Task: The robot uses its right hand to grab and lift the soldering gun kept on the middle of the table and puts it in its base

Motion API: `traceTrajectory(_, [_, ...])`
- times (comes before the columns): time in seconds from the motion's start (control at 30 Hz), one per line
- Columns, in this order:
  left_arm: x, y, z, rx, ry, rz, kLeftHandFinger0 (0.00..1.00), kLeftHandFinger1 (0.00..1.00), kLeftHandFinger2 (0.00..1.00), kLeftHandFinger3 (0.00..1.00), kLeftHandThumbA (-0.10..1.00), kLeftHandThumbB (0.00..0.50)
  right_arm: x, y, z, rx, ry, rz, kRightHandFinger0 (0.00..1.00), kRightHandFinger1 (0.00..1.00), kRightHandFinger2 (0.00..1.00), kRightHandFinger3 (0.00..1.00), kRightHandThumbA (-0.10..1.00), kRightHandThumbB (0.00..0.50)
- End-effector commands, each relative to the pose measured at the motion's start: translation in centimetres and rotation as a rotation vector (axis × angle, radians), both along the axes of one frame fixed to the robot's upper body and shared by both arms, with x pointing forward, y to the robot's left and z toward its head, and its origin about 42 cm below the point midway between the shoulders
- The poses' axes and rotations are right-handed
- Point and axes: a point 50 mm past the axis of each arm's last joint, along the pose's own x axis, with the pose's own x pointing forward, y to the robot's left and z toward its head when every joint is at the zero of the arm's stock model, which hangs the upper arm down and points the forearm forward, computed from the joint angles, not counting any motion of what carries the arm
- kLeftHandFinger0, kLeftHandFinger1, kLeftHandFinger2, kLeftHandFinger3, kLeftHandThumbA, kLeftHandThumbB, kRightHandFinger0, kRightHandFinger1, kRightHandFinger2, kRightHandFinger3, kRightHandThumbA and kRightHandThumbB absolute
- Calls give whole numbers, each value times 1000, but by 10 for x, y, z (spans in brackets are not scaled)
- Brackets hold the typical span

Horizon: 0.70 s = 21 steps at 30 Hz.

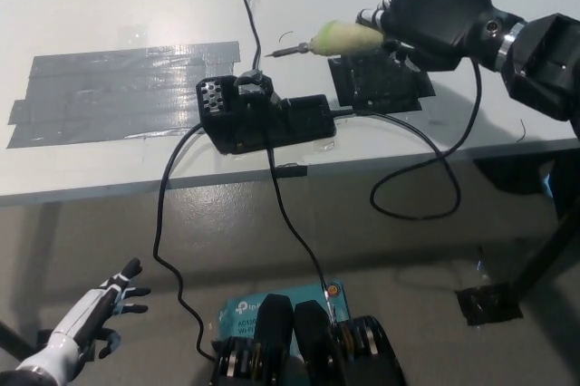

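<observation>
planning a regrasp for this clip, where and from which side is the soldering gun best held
Hold the soldering gun with the pale yellow-green handle by that thick handle, coming from the picture's right, the cord end, as the black right hand does now. The handle is the widest part, and the thin metal tip points left toward the black base, so it stays free for insertion. The white left hand rests low, open.

There is 1 view, from a camera on the robot's head, looking steeply down and forward. It faces a white table that fills the upper half of the picture, its front edge running across the middle with a slight tilt. Below the edge the floor shows, so the camera sits above and a little back from the table. The table top is near enough to show tape and cable clearly.
</observation>
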Motion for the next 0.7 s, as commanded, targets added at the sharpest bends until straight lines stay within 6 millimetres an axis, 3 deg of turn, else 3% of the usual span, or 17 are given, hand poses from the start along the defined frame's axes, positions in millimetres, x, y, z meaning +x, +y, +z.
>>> traceTrajectory(0.0, [2, 6, 10, 5, -26, 1, 740, 797, 844, 970, 1000, 123, 2, 2, 29, 27, -22, 14, 0, 0, 295, 557, -100, 125])
traceTrajectory(0.17, [4, 6, 12, 1, -28, 1, 747, 795, 837, 981, 1000, 115, -1, -1, 26, 39, -69, 51, 0, 0, 246, 439, -100, 206])
traceTrajectory(0.2, [3, 6, 12, 1, -25, 2, 755, 801, 842, 984, 1000, 112, -2, -3, 21, 51, -96, 81, 0, 0, 230, 395, -100, 267])
traceTrajectory(0.4, [2, 8, 12, 0, -25, 6, 756, 804, 832, 972, 1000, 154, -2, -3, 18, 36, -106, 100, 0, 0, 149, 324, -100, 224])
traceTrajectory(0.5, [2, 9, 12, -2, -21, 11, 772, 813, 845, 976, 1000, 131, -5, 1, 24, 11, -115, 101, 0, 0, 173, 341, -100, 218])
traceTrajectory(0.53, [3, 9, 11, -6, -25, 1, 772, 809, 836, 973, 1000, 139, -6, 2, 29, 37, -105, 106, 0, 0, 170, 306, -100, 232])
traceTrajectory(0.57, [3, 9, 11, -3, -26, 0, 773, 809, 835, 969, 1000, 143, -5, 2, 30, 40, -97, 102, 0, 0, 209, 311, -100, 223])
traceTrajectory(0.6, [4, 9, 11, 3, -31, -3, 726, 785, 820, 960, 1000, 146, -3, 2, 33, 37, -80, 84, 0, 0, 222, 418, -100, 203])
traceTrajectory(0.67, [4, 10, 11, 6, -30, 0, 716, 780, 816, 965, 1000, 172, -3, 3, 36, 18, -77, 64, 0, 0, 188, 449, -100, 162])
